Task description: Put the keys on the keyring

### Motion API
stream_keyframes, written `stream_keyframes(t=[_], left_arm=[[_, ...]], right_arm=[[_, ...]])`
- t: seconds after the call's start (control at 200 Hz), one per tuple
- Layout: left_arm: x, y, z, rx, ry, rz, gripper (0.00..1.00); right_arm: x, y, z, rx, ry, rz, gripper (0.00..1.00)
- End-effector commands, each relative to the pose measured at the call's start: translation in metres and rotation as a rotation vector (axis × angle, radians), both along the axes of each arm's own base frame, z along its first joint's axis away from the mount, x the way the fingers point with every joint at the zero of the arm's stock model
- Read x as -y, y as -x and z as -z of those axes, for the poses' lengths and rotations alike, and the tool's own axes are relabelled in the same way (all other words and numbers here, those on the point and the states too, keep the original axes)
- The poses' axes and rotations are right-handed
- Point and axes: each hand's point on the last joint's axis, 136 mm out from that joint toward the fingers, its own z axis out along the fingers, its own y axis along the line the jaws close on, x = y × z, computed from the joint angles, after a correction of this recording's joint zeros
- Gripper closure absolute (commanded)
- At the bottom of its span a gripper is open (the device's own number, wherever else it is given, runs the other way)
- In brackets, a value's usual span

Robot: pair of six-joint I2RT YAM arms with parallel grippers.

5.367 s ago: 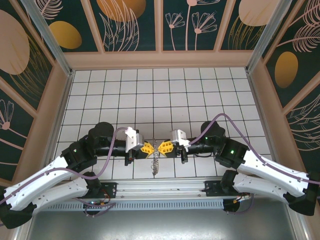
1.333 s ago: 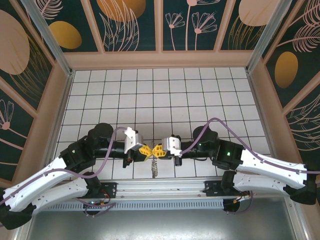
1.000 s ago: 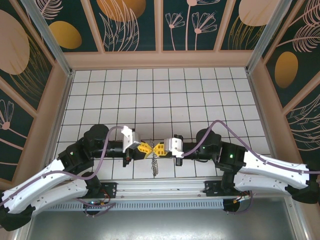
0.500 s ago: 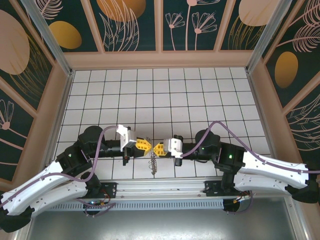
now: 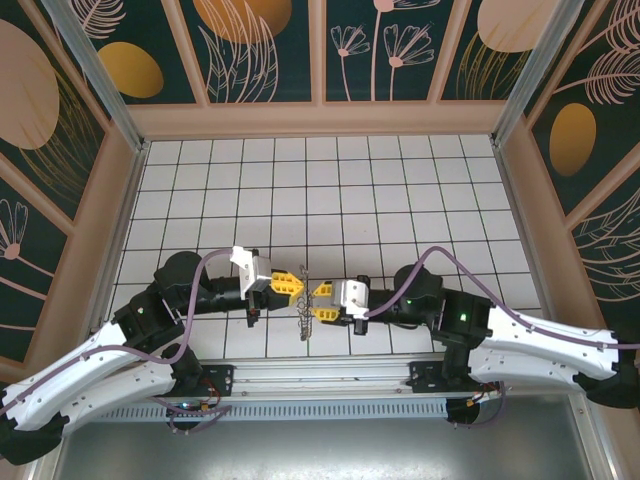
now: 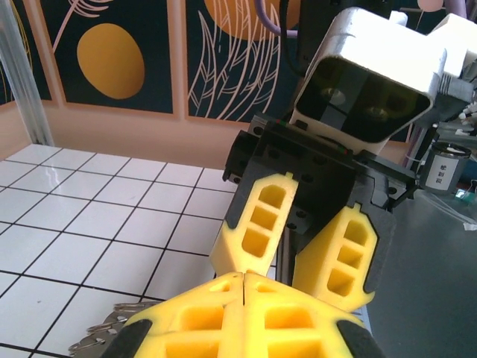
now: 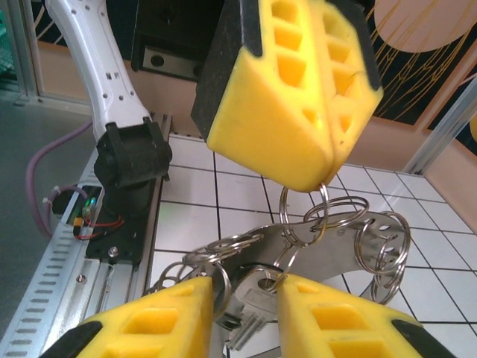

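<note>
- Two hands; one keyring (image 7: pixel 335 246) made of several linked silvery rings; among the keys (image 7: pixel 257 287), one shows plainly.
- White tiled surface (image 5: pixel 400 200) with a black grid, between dark walls (image 5: pixel 265 50) painted with golden leaves.
- The left hand (image 5: pixel 296 284) is clenched on one ring, hanging the keyring above the surface's near edge.
- The right hand (image 5: pixel 318 293), just beside it, has narrowly parted fingers letting go of the keys.
</note>
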Motion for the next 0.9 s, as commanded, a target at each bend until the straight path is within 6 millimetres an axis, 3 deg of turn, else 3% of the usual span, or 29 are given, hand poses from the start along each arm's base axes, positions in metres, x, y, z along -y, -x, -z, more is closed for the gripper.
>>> stream_keyframes(t=[0.0,0.295,0.571,0.891], left_arm=[[0.000,-0.002,-0.019,0.048,0.055,-0.014,1.00],[-0.001,0.009,-0.019,0.083,0.075,0.042,1.00],[-0.001,0.015,-0.023,0.096,0.084,0.073,1.00],[-0.001,0.016,-0.023,0.093,0.089,0.080,1.00]], right_arm=[[0.008,0.002,-0.024,-0.002,-0.103,0.014,0.71],[0.028,-0.008,-0.054,-0.041,-0.238,0.094,0.71],[0.021,-0.034,-0.049,-0.122,-0.234,0.151,0.78],[0.020,-0.027,-0.038,-0.167,-0.198,0.052,0.82]])
